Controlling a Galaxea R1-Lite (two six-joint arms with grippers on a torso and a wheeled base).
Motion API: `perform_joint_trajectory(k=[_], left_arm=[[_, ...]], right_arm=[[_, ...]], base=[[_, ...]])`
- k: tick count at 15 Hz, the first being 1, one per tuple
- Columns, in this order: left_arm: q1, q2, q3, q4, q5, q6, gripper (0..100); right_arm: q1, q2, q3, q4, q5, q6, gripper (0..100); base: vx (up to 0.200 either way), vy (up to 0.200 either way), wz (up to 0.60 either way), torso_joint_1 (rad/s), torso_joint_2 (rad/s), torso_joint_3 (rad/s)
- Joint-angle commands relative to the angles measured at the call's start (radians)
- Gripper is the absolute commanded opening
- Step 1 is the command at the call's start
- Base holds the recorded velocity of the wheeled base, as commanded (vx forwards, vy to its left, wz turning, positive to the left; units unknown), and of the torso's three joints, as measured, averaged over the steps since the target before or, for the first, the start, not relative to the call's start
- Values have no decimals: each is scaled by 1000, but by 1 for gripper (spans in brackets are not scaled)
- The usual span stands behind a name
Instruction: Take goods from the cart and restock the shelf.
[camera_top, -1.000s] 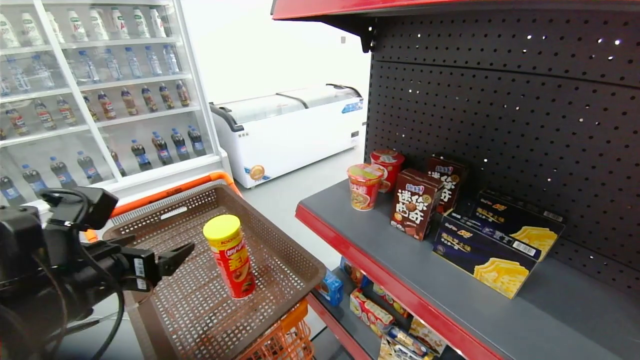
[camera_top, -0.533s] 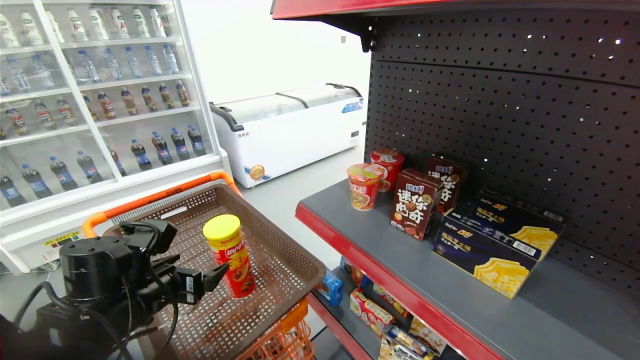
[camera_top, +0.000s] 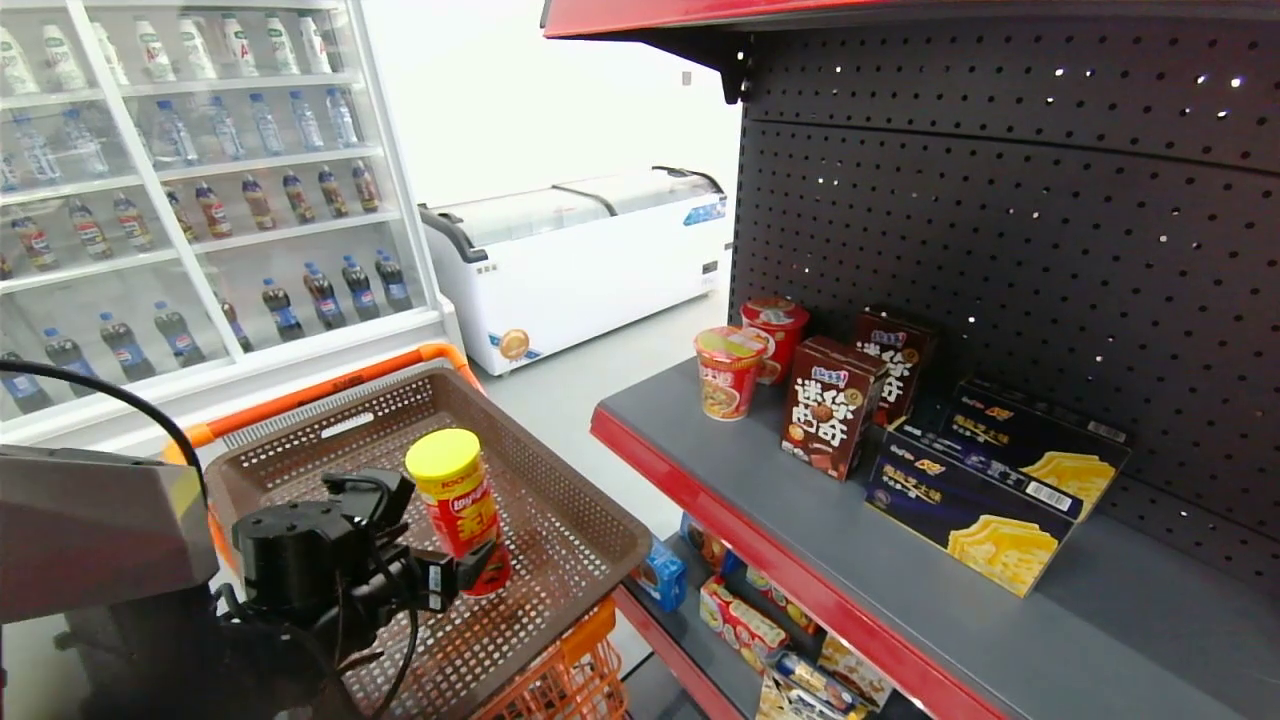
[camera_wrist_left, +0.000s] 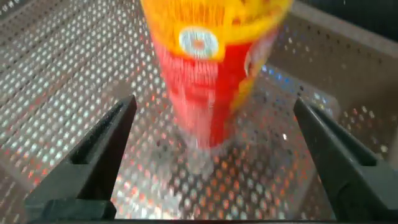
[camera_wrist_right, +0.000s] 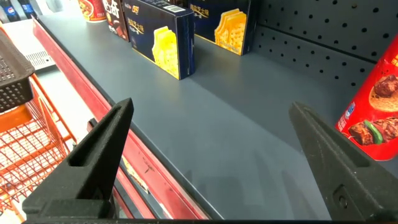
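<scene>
The red cylindrical crisp can (camera_top: 462, 520) wears a glossy printed wrap under a smooth yellow plastic lid (camera_top: 443, 455). The brown plastic basket (camera_top: 575, 478) is matt and perforated all over, and the orange wire cart frame (camera_top: 560, 685) beneath it has a shiny coating. The grey shelf board (camera_top: 780, 500) looks like smooth, matt painted metal with a glossy red front edge (camera_top: 760, 560). The black back panel (camera_top: 1000, 220) is matt perforated metal. The dark blue boxes (camera_top: 965, 510) and brown cartons (camera_top: 830, 410) are glossy cardboard. The left gripper (camera_wrist_left: 212, 109) has matt black plastic fingers (camera_wrist_left: 99, 149).
</scene>
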Motion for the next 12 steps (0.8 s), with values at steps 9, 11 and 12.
perform_joint_trajectory(k=[9, 11, 12], left_arm=[[-14, 238, -195, -70, 1, 48, 100], [-14, 237, -221, -70, 22, 67, 0], [-12, 229, -203, -67, 50, 85, 0]], right_arm=[[0, 0, 0, 0, 0, -1, 100], [0, 0, 0, 0, 0, -1, 100], [0, 0, 0, 0, 0, -1, 100]], base=[[0, 0, 0, 0, 0, 0], [0, 0, 0, 0, 0, 0], [0, 0, 0, 0, 0, 0]])
